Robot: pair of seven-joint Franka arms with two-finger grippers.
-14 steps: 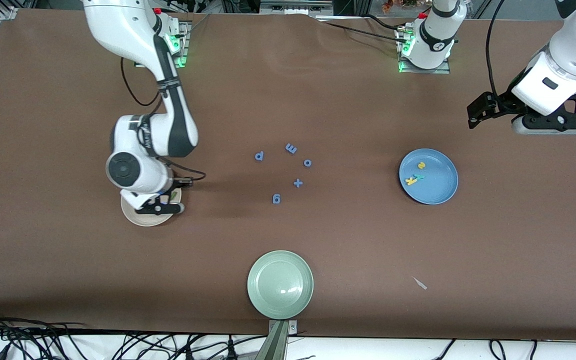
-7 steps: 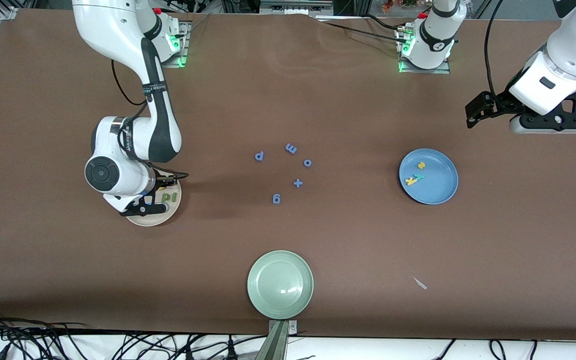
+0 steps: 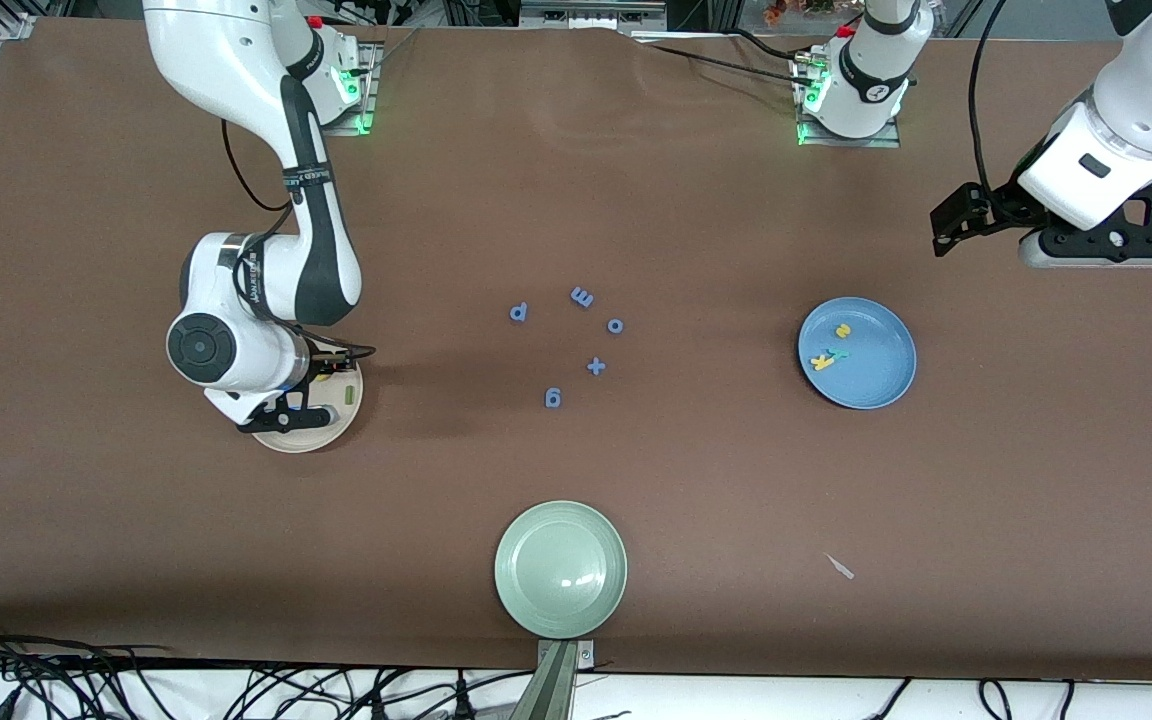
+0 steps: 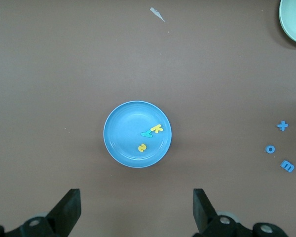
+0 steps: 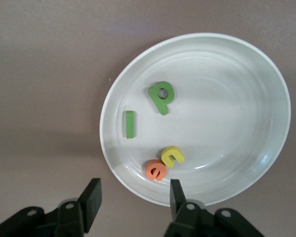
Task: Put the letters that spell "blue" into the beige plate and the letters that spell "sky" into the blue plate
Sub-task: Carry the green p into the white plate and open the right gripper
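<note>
The beige plate [image 3: 333,430] [image 5: 237,74] holds the green "b" [image 5: 161,97], the dark green "l" [image 5: 129,124], the yellow "u" [image 5: 172,156] and the orange "e" [image 5: 156,171]. My right gripper [image 3: 281,405] [image 5: 134,200] hangs open over the plate's rim with nothing between its fingers. The blue plate [image 3: 876,375] [image 4: 126,128] holds the yellow "s" [image 4: 142,147], the yellow "k" [image 4: 157,129] and the teal "y" [image 4: 147,134]. My left gripper [image 3: 1101,245] [image 4: 135,210] waits wide open and empty, high over bare table beside the blue plate.
A pale green plate [image 3: 561,569] sits empty near the table's front edge. Several all-blue letters [image 3: 581,297] lie scattered mid-table between the two filled plates. A small pale scrap [image 3: 840,567] lies nearer the camera than the blue plate.
The right gripper's jaws have widened, and the hand has shifted toward the right arm's end of the table, off the plate's middle. The left arm has barely moved.
</note>
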